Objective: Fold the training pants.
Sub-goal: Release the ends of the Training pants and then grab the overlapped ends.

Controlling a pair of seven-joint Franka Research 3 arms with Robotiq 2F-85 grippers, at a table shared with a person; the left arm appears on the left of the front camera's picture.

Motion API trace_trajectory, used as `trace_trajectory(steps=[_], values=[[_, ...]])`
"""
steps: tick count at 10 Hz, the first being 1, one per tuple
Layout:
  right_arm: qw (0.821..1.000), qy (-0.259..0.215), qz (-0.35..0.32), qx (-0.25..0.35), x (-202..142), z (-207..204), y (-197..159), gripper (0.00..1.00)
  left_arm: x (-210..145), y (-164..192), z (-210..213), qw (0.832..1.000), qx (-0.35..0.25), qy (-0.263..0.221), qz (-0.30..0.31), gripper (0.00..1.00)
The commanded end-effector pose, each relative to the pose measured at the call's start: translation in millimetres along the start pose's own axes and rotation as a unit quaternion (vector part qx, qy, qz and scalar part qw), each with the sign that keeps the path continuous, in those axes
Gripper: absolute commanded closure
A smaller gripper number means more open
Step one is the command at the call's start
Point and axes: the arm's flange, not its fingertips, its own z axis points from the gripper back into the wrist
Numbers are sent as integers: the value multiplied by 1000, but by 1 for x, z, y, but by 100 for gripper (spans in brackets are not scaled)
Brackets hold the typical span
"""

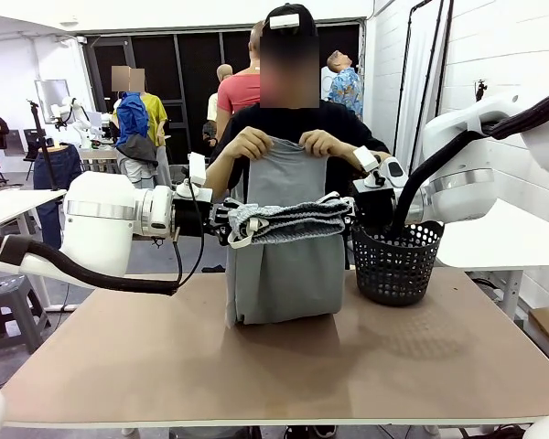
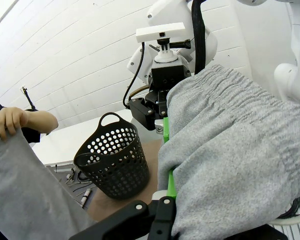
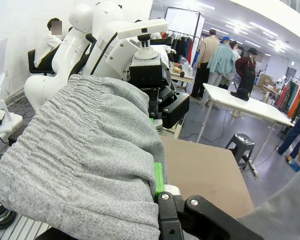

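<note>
At frame centre the training pants (image 1: 284,265) are gripped by the left jaws and right jaws; the cloth could be tugged free by the person's hands (image 1: 249,144) above.

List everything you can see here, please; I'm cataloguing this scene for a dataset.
light grey jersey training pants: one, light grey, held up over the table's middle and hanging down to it, gathered waistband stretched between the two grippers.
black plastic mesh basket: one, black, on the table's far right part, beside the pants.
brown flat-topped table: one, brown, between the robot and the person.
person's hands: two, at chest height, pinching the pants' upper edge.
left gripper: one, black with green pads, shut on the waistband's left end.
right gripper: one, black with green pads, shut on the waistband's right end.
</note>
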Motion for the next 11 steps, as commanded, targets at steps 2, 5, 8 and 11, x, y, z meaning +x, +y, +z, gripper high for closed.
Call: trace_trajectory(steps=[2,5,8,11], values=[[1000,-18,5,-5,1,0,5,100,3,1,-1,1000,0,-1,-2,100],[1000,-18,5,-5,1,0,5,100,3,1,-1,1000,0,-1,-2,100],[1000,-18,5,-5,1,0,5,100,3,1,-1,1000,0,-1,-2,100],[1000,-18,5,-5,1,0,5,100,3,1,-1,1000,0,-1,-2,100]])
